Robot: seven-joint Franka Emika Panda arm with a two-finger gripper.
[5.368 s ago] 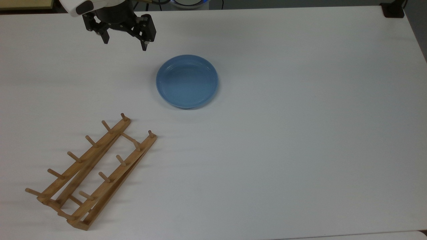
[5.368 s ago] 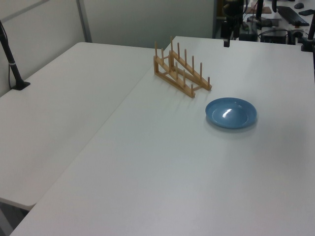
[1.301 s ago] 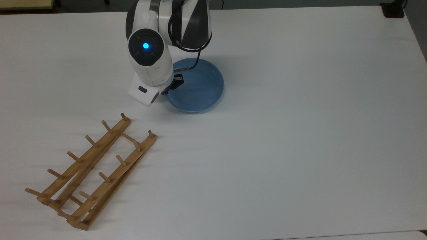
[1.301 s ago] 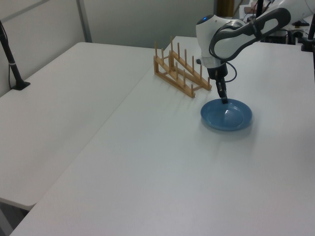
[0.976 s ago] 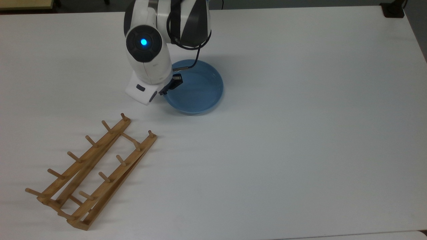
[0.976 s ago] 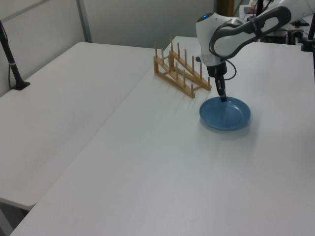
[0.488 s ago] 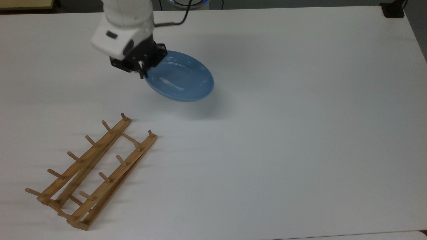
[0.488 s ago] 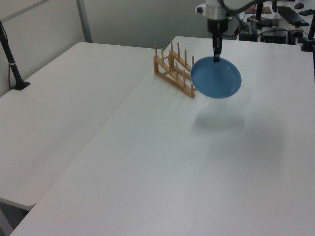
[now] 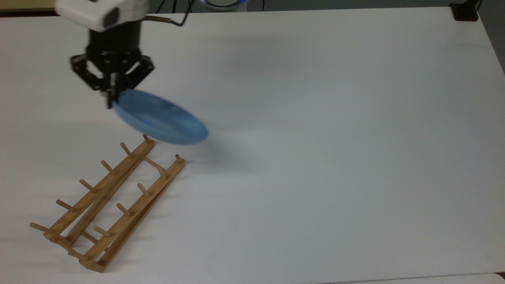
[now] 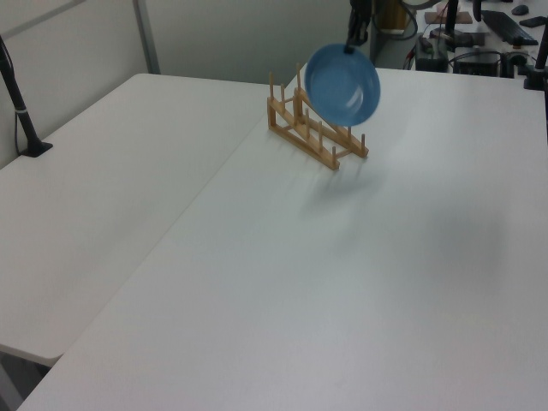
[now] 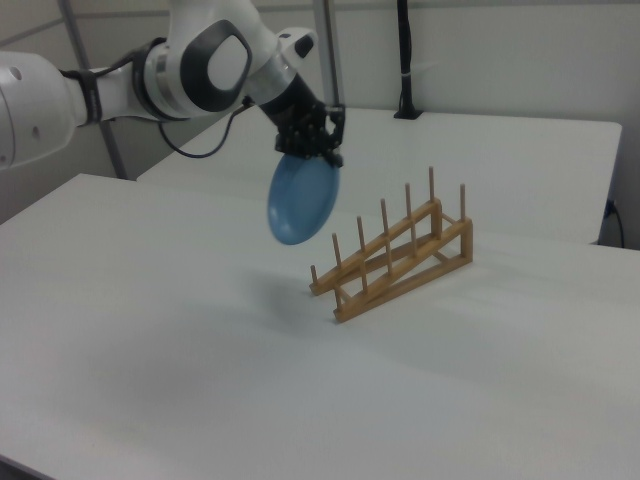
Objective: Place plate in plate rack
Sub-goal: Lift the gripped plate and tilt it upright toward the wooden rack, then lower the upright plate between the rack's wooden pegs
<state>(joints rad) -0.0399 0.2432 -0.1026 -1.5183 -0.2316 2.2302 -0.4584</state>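
In the right view the plate rack point(image 11: 392, 256) stands on the white table point(image 11: 150, 330), 2 rows of pegs upright. To the left of it the blue plate point(image 11: 303, 201) hangs tilted in the air near the rack's low end, its top rim clamped in the gripper point(image 11: 322, 149).

No readable text anywhere here, no labels, brands, numbers or signs on anything, as far as I can tell.
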